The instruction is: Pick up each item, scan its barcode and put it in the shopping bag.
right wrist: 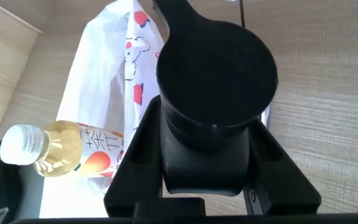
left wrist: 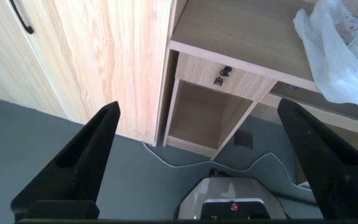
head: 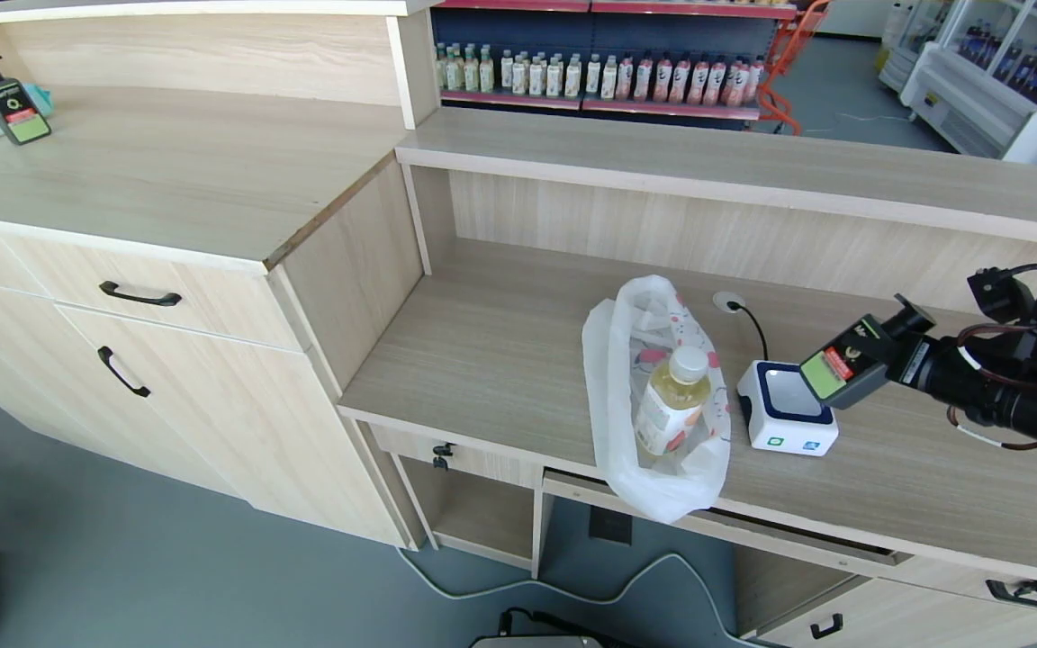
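On the lower wooden counter (head: 500, 360) at the right, a white, square barcode scanner (head: 787, 409) with a blue-edged window sits just right of a white plastic shopping bag (head: 608, 378) printed with small red figures. The bag lies open with a pale yellow drink bottle (head: 670, 405), white-capped, resting inside it. The right gripper (head: 901, 346) is clamped on a dark pump bottle (head: 843, 367) with a green and red label and holds it tilted just above the scanner's right side; its black fingers (right wrist: 135, 162) press on both sides of the bottle's body. The left gripper (left wrist: 197, 165) is held high, facing the grey floor (left wrist: 55, 130) and the counter's open cubby (left wrist: 207, 118) from a distance, fingers spread wide with nothing between them. A second pump bottle (head: 13, 108) stands far left on the higher counter, well apart.
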Available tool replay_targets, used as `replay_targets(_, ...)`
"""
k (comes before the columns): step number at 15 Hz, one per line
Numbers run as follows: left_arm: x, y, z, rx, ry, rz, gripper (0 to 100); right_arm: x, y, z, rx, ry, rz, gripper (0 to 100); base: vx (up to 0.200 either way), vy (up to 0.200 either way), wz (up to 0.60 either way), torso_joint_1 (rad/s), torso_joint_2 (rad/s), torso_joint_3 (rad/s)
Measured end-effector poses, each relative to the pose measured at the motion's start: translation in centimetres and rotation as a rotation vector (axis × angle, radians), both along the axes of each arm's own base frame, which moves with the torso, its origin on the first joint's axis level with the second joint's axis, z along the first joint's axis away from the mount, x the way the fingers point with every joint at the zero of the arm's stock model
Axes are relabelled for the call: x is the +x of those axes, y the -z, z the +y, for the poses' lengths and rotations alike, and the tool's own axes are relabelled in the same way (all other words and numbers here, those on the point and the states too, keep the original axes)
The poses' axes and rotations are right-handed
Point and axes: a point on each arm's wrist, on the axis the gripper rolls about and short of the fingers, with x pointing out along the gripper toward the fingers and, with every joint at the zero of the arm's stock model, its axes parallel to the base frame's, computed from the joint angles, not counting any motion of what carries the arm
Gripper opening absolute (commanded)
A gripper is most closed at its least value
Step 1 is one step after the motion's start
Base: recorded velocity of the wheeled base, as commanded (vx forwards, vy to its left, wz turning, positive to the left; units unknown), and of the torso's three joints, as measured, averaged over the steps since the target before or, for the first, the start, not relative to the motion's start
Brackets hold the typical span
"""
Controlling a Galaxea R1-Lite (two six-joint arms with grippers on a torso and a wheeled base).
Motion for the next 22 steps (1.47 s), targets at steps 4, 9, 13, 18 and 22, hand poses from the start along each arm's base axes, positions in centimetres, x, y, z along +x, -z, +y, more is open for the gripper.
replay_targets(4, 0.0, 0.0, 0.0, 0.0, 0.0, 0.0, 100, 1.3, 0.5, -0.2, -0.002, -0.021, -0.001, 0, 0.0, 0.0, 0.0, 0.0, 0.0, 0.0)
replay_targets(9, 0.0, 0.0, 0.0, 0.0, 0.0, 0.001, 100, 2.0, 1.6, 0.1, 0.001, -0.052, 0.023, 0, 0.0, 0.0, 0.0, 0.0, 0.0, 0.0)
replay_targets(13, 0.0, 0.0, 0.0, 0.0, 0.0, 0.001, 100, 2.5, 2.2, 0.4, -0.018, -0.069, 0.03, 0, 0.0, 0.0, 0.0, 0.0, 0.0, 0.0)
replay_targets(18, 0.0, 0.0, 0.0, 0.0, 0.0, 0.001, 100, 3.3, 2.1, 0.6, -0.023, -0.079, 0.021, 0, 0.0, 0.0, 0.0, 0.0, 0.0, 0.0)
replay_targets(22, 0.0, 0.0, 0.0, 0.0, 0.0, 0.001, 100, 4.0, 2.1, 1.2, -0.025, -0.098, 0.012, 0, 0.0, 0.0, 0.0, 0.0, 0.0, 0.0)
